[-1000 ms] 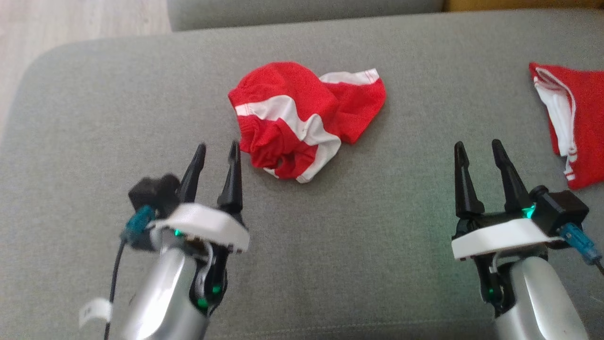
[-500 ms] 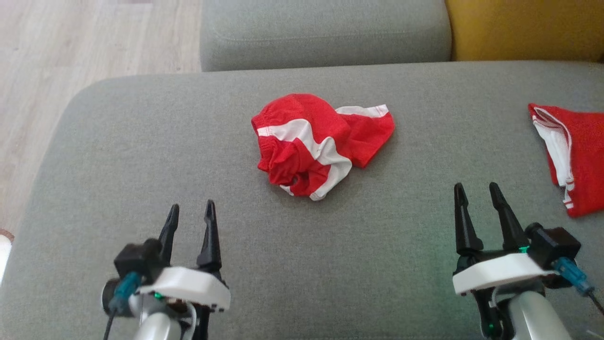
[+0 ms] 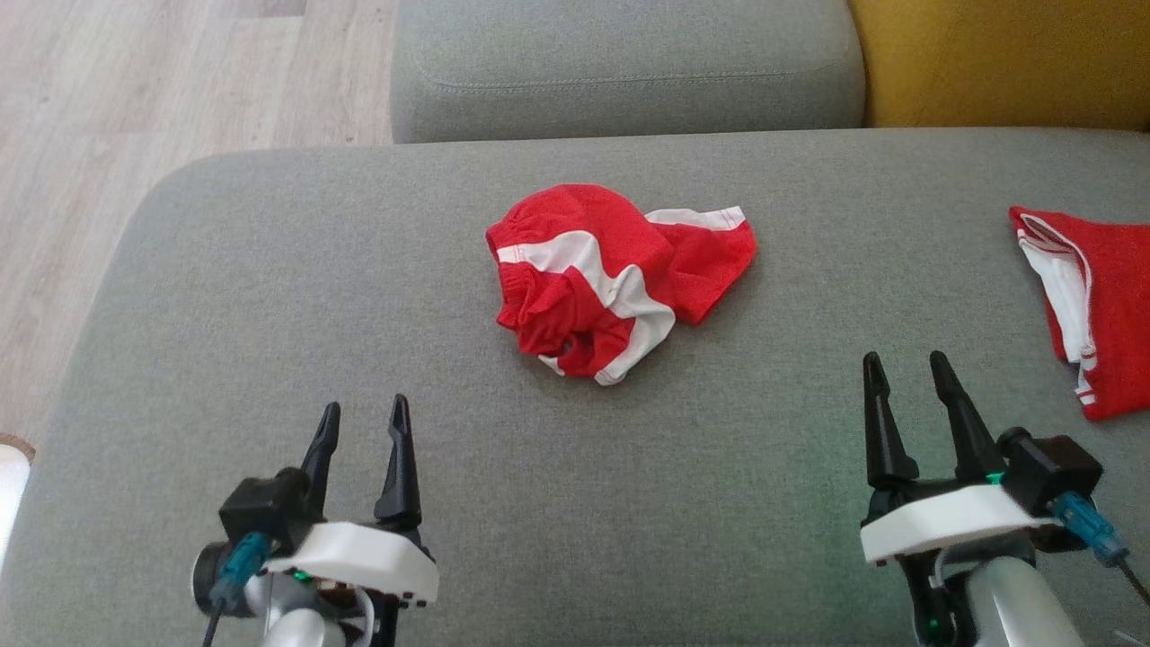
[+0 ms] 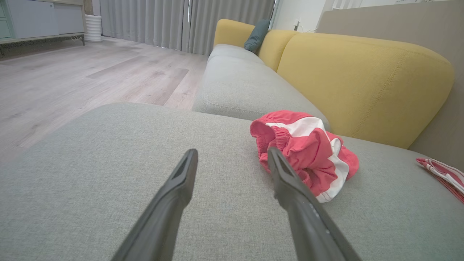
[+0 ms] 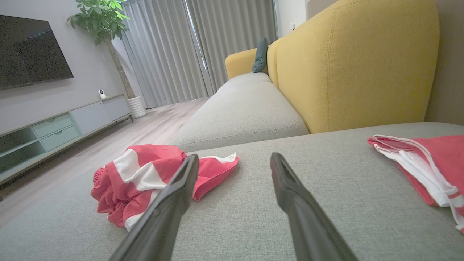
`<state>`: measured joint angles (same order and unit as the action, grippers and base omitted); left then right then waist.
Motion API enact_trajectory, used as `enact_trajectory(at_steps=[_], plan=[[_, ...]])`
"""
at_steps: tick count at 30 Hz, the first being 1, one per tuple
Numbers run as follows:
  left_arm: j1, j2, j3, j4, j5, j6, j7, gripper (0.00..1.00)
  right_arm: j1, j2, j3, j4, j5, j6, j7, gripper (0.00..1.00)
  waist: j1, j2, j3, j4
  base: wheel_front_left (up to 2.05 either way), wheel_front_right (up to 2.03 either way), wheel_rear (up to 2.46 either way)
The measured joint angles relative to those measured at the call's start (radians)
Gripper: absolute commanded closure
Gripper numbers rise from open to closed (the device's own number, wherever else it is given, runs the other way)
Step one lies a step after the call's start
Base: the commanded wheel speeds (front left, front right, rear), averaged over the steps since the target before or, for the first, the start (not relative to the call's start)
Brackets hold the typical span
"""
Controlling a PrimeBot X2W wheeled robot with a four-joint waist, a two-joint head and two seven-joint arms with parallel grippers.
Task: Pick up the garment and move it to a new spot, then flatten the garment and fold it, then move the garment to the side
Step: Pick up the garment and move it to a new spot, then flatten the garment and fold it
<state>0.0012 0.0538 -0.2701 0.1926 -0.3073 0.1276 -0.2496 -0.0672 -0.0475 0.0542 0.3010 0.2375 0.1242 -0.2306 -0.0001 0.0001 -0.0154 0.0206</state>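
Grippers first: left gripper (image 3: 363,409) and right gripper (image 3: 903,361) are both hovering low over the near edge of the grey sofa cushion (image 3: 269,296), fingers (image 3: 399,458) spread apart and gripping nothing, probably lining up a two-sided grab. Further out, one crumpled red-and-white garment (image 3: 620,279) is sitting mid-cushion, untouched. Far right, a second red garment (image 3: 1110,314) is lying folded, likely parked aside. So: two grippers, two garments.
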Motion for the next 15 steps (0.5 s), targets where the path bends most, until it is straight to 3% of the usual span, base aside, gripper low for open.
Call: enact_trajectory(at_steps=[15], plan=[[0.0,-0.001,0.0,0.001,0.005,-0.001,0.0,0.0,0.0,0.0,0.0,0.004,0.0,0.0,-0.008,0.0,0.0,0.0,0.002,0.001,0.0,0.0,0.0]])
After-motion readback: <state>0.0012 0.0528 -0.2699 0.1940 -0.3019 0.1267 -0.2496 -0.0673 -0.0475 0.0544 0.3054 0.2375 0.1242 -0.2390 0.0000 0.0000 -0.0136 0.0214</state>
